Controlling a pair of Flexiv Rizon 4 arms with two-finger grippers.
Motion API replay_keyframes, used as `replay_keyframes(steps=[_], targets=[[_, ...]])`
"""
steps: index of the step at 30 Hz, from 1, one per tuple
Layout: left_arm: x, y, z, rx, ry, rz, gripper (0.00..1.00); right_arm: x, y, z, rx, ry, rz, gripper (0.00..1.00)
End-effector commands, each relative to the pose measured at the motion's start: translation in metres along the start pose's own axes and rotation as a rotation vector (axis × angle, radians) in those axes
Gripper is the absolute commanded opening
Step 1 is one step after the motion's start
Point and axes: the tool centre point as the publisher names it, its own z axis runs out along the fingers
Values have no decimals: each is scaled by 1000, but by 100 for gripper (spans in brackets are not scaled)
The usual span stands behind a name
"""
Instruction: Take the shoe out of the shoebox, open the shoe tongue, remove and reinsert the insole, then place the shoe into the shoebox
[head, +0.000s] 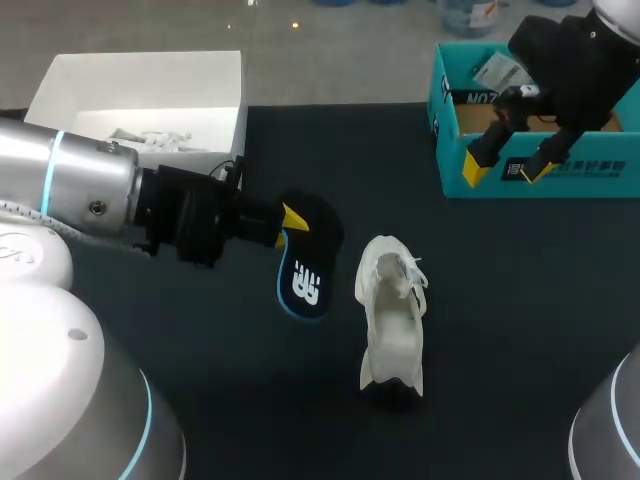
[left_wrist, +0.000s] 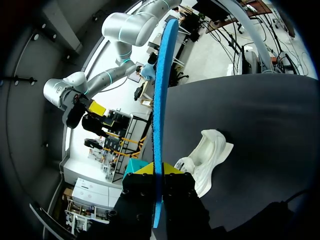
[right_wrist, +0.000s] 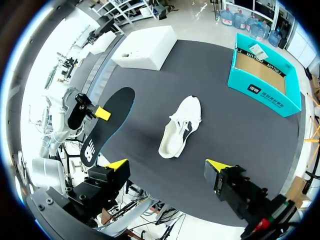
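Observation:
The white shoe (head: 392, 310) lies on the dark table, right of centre, away from both grippers. My left gripper (head: 285, 228) is shut on the front part of the black insole (head: 305, 262), held just left of the shoe. Along the left wrist's fingers the insole (left_wrist: 160, 100) shows edge-on as a blue strip pinched by the gripper (left_wrist: 159, 171), with the shoe (left_wrist: 207, 157) beside it. My right gripper (head: 507, 165) hangs open and holds nothing, high over the front wall of the teal shoebox (head: 600, 170). To the left of the right gripper (right_wrist: 166, 165) are the shoe (right_wrist: 180, 130) and the insole (right_wrist: 107, 122).
A white box (head: 230, 100) with some white paper inside stands at the back left. The teal shoebox (right_wrist: 260, 90) at the back right holds a card. My left arm's thick body crosses the left side of the table.

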Motion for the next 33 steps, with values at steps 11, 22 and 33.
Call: replay_keyframes(steps=[11,22,33], targets=[[21,-29,3,95,82,-48,0,0,2,1,4,-1,1,100],[53,-78,27,185,177,-158,0,0,2,1,4,-1,1,100],[74,-94,62,275,203,-198,0,0,2,1,4,-1,1,100]])
